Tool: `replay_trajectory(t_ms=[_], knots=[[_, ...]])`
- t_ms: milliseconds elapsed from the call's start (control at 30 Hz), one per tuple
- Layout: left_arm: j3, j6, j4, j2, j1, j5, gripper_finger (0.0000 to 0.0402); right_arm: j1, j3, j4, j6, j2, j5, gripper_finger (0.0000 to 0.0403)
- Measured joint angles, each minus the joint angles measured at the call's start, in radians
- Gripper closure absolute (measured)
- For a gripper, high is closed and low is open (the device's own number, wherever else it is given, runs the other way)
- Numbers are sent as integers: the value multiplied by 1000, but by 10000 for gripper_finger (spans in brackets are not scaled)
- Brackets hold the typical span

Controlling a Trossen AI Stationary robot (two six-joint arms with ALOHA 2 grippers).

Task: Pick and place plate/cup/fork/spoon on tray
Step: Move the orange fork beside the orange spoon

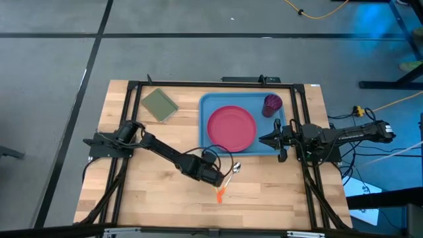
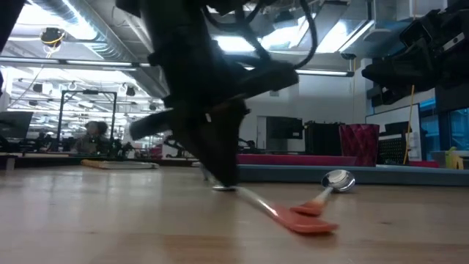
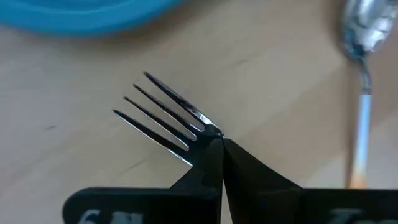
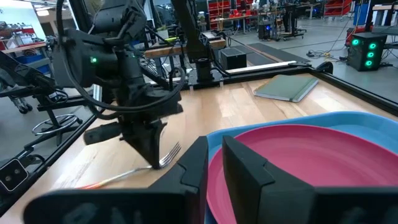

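Note:
The fork (image 3: 163,118), with silver tines and an orange handle (image 1: 220,196), lies on the wood table in front of the light blue tray (image 1: 206,106). My left gripper (image 1: 213,174) is shut on it. The spoon (image 1: 236,168) lies beside it, its bowl (image 3: 367,28) toward the tray and its orange handle next to the fork's. The pink plate (image 1: 231,127) and the dark magenta cup (image 1: 273,104) sit on the tray. My right gripper (image 4: 214,165) hovers at the tray's right side by the plate's rim. Its fingers are a narrow gap apart and hold nothing. My left gripper pinches the fork's metal neck (image 3: 210,132) just behind the tines, between its two fingertips. The fingers come from above, pointing down, and the tines stick out beyond them. The fork's orange handle end (image 2: 311,221) rests on the table.
An olive-green square pad (image 1: 159,104) lies at the table's far left, left of the tray. A black frame (image 1: 198,84) runs round the table's edges. Bare wood lies along the near side of the table.

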Motion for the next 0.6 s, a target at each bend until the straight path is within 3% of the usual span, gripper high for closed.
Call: replay_trajectory(t_ms=[167, 400, 600], knots=[[-1, 72, 115, 23, 24, -13, 401, 0, 0, 0, 0, 0, 0, 350], [5, 136, 320, 97, 58, 47, 401, 0, 0, 0, 0, 0, 0, 350], [5, 155, 361, 103, 60, 33, 401, 0, 0, 0, 0, 0, 0, 350]])
